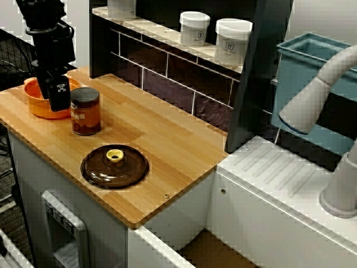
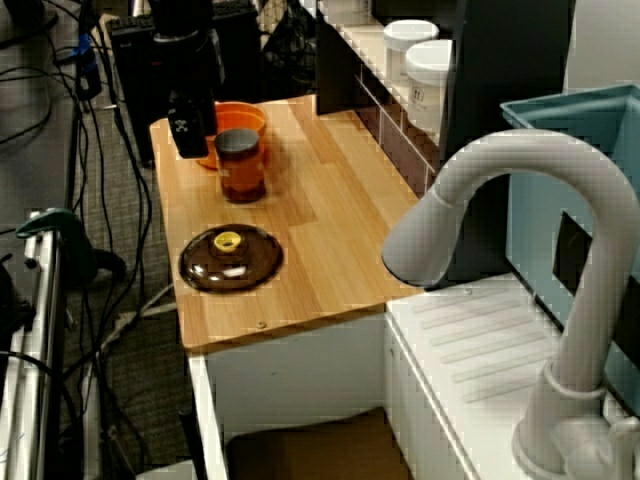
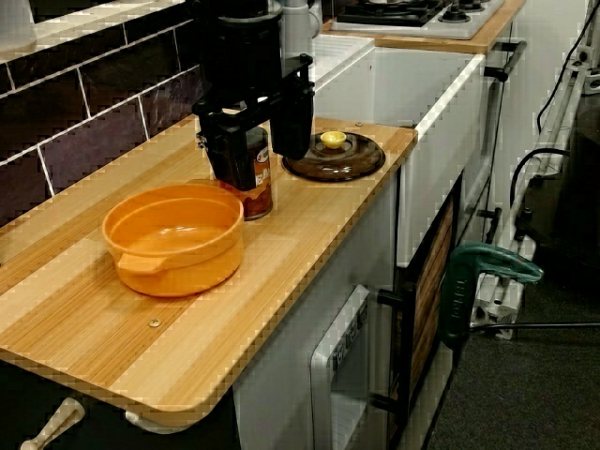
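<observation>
My black gripper (image 3: 261,141) hangs open just above the wooden counter (image 3: 309,211), its two fingers (image 3: 292,117) spread wide with nothing between them. In the view from the front the gripper (image 1: 58,92) is over the right rim of an orange bowl (image 1: 39,100), close beside a brown jar with a dark lid (image 1: 86,110). From the counter's end, the orange bowl (image 3: 175,236) lies nearest, and the jar (image 3: 257,186) stands just behind the fingers. A dark round lid with a yellow knob (image 1: 115,166) lies flat farther along the counter.
A dark tiled wall (image 1: 178,84) and a shelf with two white tubs (image 1: 194,28) (image 1: 232,40) run behind the counter. To the right are a white sink top (image 1: 279,173), a grey faucet (image 1: 318,95) and a blue bin (image 1: 295,72). Cables (image 2: 110,260) cover the floor.
</observation>
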Robot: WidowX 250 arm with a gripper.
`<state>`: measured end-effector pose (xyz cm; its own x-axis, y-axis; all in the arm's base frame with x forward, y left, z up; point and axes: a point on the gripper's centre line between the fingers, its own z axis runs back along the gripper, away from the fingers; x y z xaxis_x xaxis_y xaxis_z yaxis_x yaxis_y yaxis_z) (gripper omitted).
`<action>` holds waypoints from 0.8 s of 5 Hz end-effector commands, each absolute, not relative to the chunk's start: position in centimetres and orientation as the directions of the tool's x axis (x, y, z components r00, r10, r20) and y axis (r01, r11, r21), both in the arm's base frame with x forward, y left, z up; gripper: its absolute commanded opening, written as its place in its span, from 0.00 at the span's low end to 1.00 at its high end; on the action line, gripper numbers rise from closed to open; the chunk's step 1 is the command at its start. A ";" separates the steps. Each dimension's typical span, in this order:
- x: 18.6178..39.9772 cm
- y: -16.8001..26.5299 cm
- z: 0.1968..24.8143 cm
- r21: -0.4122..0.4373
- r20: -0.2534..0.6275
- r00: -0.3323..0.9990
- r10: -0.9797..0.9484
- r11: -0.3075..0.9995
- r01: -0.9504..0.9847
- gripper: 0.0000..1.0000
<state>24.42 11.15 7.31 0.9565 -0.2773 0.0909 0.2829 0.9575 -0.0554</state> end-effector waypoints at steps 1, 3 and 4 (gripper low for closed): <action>24.6 11.8 8.5 -0.037 0.132 0.955 -0.266 0.961 0.272 1.00; 24.4 11.0 7.8 -0.018 0.129 0.953 -0.273 0.960 0.278 1.00; 24.8 10.3 7.4 -0.007 0.126 0.954 -0.272 0.961 0.275 1.00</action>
